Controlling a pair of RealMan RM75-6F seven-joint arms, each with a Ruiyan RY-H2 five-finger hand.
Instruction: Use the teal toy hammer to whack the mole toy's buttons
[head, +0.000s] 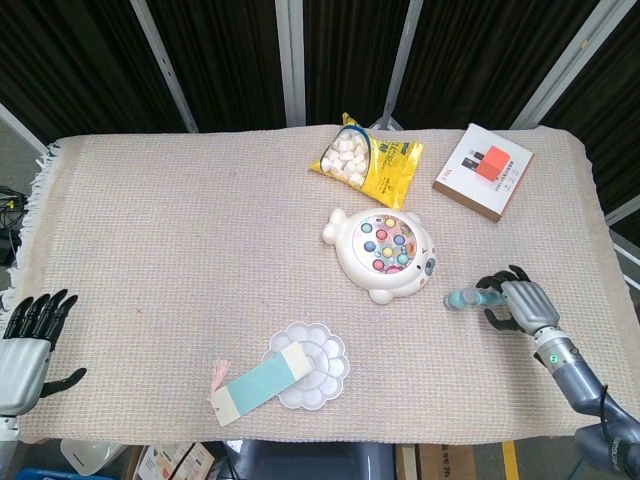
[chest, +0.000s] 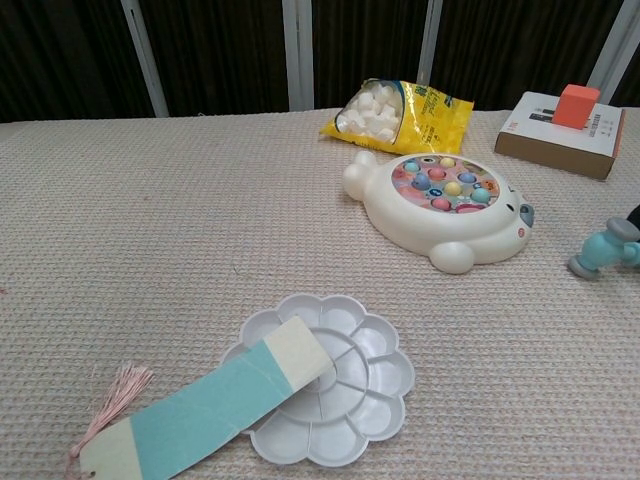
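Observation:
The white mole toy (head: 383, 253) with coloured buttons sits right of the cloth's centre; the chest view shows the mole toy (chest: 445, 208) too. The teal toy hammer (head: 462, 298) lies on the cloth to its right, grey head toward the toy. My right hand (head: 517, 304) is at the handle's far end, its fingers spread above and below the handle, which they partly hide. In the chest view the hammer (chest: 603, 248) lies at the right edge with a dark fingertip just above it. My left hand (head: 27, 345) hovers open off the table's front left edge.
A yellow snack bag (head: 367, 160) and a flat box (head: 482, 171) with a red block lie behind the toy. A white flower-shaped palette (head: 318, 372) with a teal bookmark (head: 250, 392) across it sits near the front edge. The table's right edge is close to my right hand.

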